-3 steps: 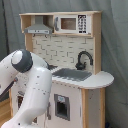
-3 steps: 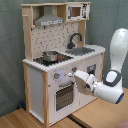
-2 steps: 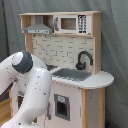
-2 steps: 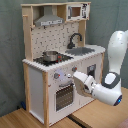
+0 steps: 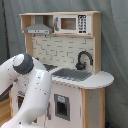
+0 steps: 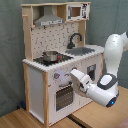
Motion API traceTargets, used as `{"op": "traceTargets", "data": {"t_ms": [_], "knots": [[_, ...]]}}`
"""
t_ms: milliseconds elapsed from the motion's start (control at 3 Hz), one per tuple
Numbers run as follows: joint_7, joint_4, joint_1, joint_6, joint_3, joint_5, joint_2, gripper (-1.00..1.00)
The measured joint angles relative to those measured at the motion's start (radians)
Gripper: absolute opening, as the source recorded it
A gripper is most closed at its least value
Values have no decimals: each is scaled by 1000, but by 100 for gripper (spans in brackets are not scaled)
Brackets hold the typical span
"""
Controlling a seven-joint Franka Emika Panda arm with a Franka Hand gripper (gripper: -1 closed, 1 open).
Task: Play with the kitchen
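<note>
The kitchen (image 6: 37,80) is a white and light-wood toy unit with a grey hood (image 6: 50,21), a black faucet (image 6: 75,39), a sink (image 6: 84,50) and a steel pot (image 6: 51,56) on the stovetop. In the second exterior view my gripper (image 6: 74,75) is up against the front panel, beside the knobs (image 6: 58,76) and just above the oven door (image 6: 64,96). In the first exterior view the white arm (image 5: 30,85) covers the stove side of the kitchen (image 5: 92,100) and hides the gripper. The faucet (image 5: 84,59) and sink (image 5: 75,75) show there.
A toy microwave (image 5: 71,24) sits in the upper shelf. The kitchen stands on a wooden floor (image 6: 20,119) before a grey curtain (image 6: 10,50). My arm's elbow hangs in front of the kitchen's left half.
The upper arm has shifted a little. The gripper has moved a little at the front panel near the knobs.
</note>
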Motion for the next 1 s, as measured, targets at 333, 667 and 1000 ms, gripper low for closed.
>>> {"op": "traceTargets", "data": {"t_ms": [333,667,1000], "knots": [[59,-1,-54,-67,14,4,0,100],[128,-10,-101,-71,14,55,21,100],[24,-9,-117,-52,14,77,47,100]]}}
